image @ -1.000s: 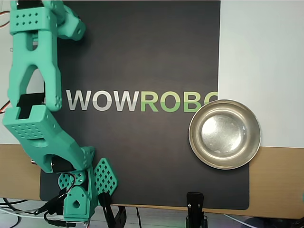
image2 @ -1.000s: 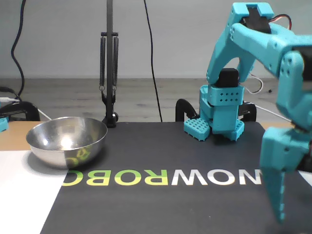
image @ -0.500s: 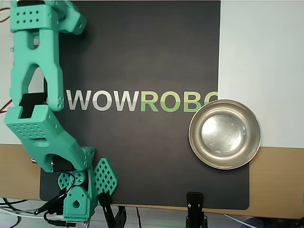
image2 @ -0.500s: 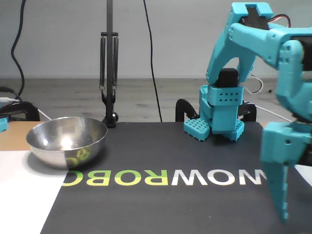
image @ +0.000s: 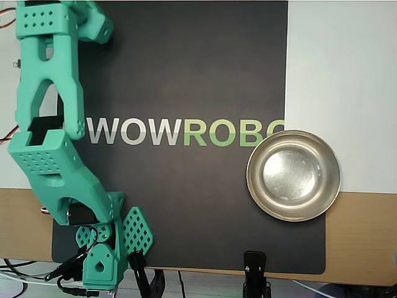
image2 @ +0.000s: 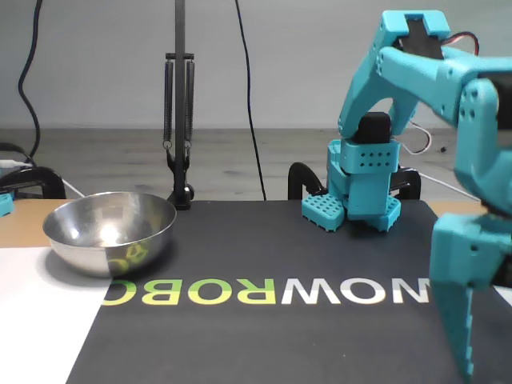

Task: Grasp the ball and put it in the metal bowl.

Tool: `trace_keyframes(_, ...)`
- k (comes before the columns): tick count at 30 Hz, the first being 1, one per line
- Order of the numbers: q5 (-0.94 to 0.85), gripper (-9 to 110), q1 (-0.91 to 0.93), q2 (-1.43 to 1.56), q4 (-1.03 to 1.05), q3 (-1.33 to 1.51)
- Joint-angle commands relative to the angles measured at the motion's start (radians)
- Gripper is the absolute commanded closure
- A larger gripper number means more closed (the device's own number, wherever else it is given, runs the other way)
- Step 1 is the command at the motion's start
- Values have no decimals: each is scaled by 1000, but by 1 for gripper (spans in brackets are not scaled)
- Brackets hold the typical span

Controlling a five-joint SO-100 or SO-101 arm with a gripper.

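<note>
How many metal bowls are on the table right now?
1. The metal bowl sits at the mat's right edge in the overhead view, at the left in the fixed view. It looks empty.

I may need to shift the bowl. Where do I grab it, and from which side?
Probably pinch the bowl by its thin rim, one finger inside and one outside, coming down from above at its left edge in the overhead view, nearest the arm. Its rounded, shiny wall offers no side hold.
</note>
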Motion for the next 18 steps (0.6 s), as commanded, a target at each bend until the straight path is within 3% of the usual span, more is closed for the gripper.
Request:
trace_keyframes(1, -5, 34, -5, 2, -8, -43)
trace_keyframes(18, -5, 34, -17, -57, -8, -78)
